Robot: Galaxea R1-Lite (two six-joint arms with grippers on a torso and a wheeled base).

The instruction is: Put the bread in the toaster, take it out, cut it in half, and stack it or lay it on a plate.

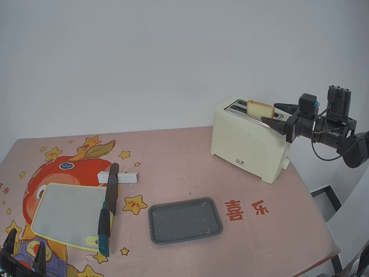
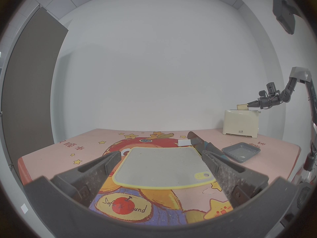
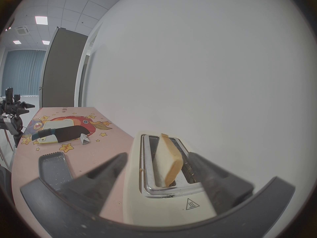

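We see the bread (image 1: 260, 109) standing tilted in the toaster (image 1: 246, 147), half out of its slot. Our right pincer (image 1: 269, 112) is spread wide, a finger on either side of the slice, gripping nothing. Our left pincer (image 2: 160, 153) hangs open and empty at the bench (image 1: 184, 162) edge near the board (image 1: 65, 212), whose right edge the knife (image 1: 109, 201) lies across, the plate (image 1: 184, 220) just beside
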